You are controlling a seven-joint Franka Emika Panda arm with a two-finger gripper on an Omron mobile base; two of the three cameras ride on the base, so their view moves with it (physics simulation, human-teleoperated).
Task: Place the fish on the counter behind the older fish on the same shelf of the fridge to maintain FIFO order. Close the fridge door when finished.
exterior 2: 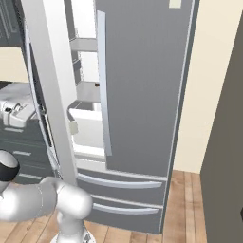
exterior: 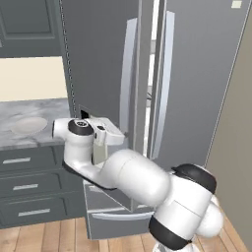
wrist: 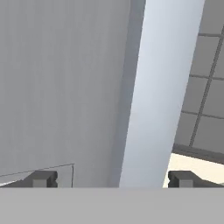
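Observation:
The fridge (exterior: 206,88) stands with its left door (exterior: 98,59) ajar and its right door shut. In the hand view my gripper (wrist: 113,178) is open, and the left door's long pale handle (wrist: 162,87) runs up between its two dark fingertips (wrist: 43,178). From the left base view the gripper (exterior: 124,134) sits low against that handle (exterior: 128,74), beside the dispenser recess. The white interior (exterior 2: 88,123) shows through the gap, with a small dark speck (exterior 2: 97,85) at a shelf edge, too small to identify. No fish is in view on the marble counter (exterior: 49,109).
A round white plate (exterior: 28,125) lies on the counter at the left, above dark drawers (exterior: 24,187) with bar handles. Two fridge drawers (exterior 2: 123,190) sit below the doors. A beige wall (exterior 2: 213,95) closes off the right side.

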